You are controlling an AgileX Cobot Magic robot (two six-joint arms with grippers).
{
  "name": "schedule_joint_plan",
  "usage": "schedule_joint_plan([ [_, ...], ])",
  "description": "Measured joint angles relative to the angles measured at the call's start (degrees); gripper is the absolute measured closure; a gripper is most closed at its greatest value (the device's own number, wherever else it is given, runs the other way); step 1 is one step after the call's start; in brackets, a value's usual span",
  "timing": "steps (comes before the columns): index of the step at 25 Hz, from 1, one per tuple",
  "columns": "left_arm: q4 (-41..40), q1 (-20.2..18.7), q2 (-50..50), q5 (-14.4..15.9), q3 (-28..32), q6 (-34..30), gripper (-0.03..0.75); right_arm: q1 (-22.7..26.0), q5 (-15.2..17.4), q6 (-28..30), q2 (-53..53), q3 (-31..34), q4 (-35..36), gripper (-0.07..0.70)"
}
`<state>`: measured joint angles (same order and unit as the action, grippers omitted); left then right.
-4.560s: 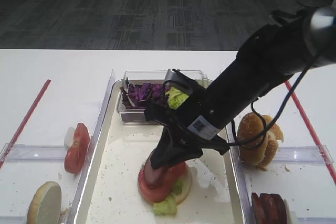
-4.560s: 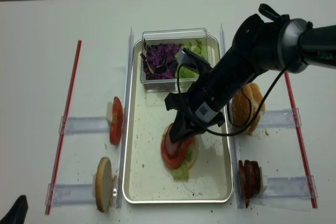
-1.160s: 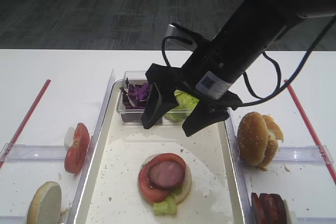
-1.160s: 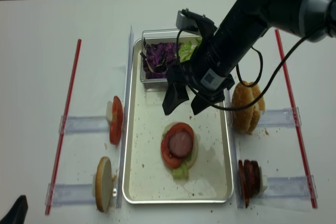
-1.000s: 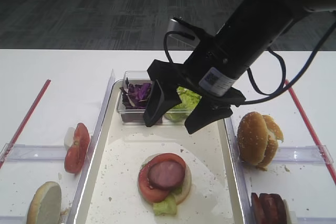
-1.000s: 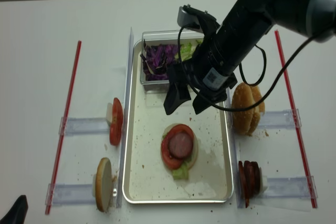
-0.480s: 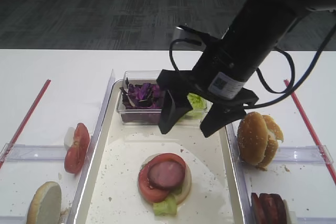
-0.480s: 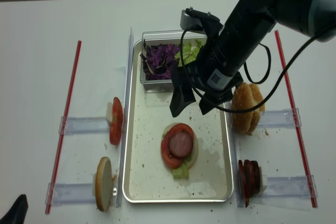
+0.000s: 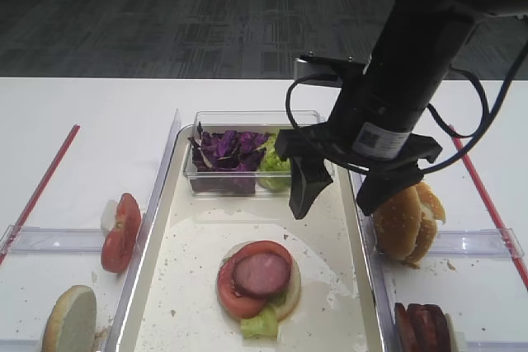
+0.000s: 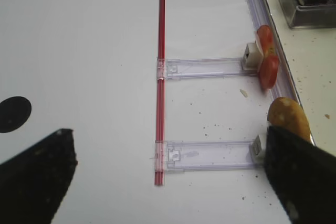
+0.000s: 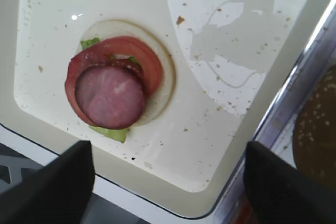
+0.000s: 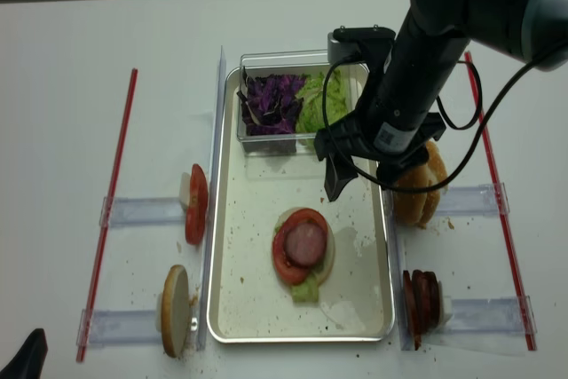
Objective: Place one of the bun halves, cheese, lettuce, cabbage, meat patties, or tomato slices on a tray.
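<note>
On the cream tray (image 9: 162,228) (image 12: 232,308) lies a stack: a bun half, lettuce, a tomato slice and a meat patty (image 9: 261,274) (image 12: 306,244) (image 11: 110,95) on top. My right gripper (image 9: 338,202) (image 12: 362,184) (image 11: 168,203) hangs open and empty above the tray's right side, beside the sesame bun halves (image 9: 404,216) (image 12: 417,185). More meat patties (image 12: 423,301) stand right of the tray; tomato slices (image 12: 195,204) (image 10: 268,59) and a bun half (image 12: 174,310) (image 10: 287,116) stand left of it. My left gripper (image 10: 168,192) is open over bare table. Cheese is out of view.
A clear box at the tray's far end holds purple cabbage (image 9: 227,147) (image 12: 271,99) and green lettuce (image 9: 276,162) (image 12: 321,99). Red strips (image 12: 111,210) (image 12: 497,201) and clear plastic rails (image 10: 207,67) flank the tray on the white table.
My right gripper has moved right, from above the box and tray middle toward the tray's right rim, now open and empty. The stack lies unmoved.
</note>
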<state>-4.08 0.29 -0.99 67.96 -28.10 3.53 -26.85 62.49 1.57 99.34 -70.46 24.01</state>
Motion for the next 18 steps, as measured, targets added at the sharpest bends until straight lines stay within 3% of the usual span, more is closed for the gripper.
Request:
schedule_joint_plan([
  [18, 0.0, 0.0, 0.0, 0.0, 0.0, 0.0, 0.044, 0.0, 0.7, -3.5, -4.3, -0.1, -6.5, 0.036],
])
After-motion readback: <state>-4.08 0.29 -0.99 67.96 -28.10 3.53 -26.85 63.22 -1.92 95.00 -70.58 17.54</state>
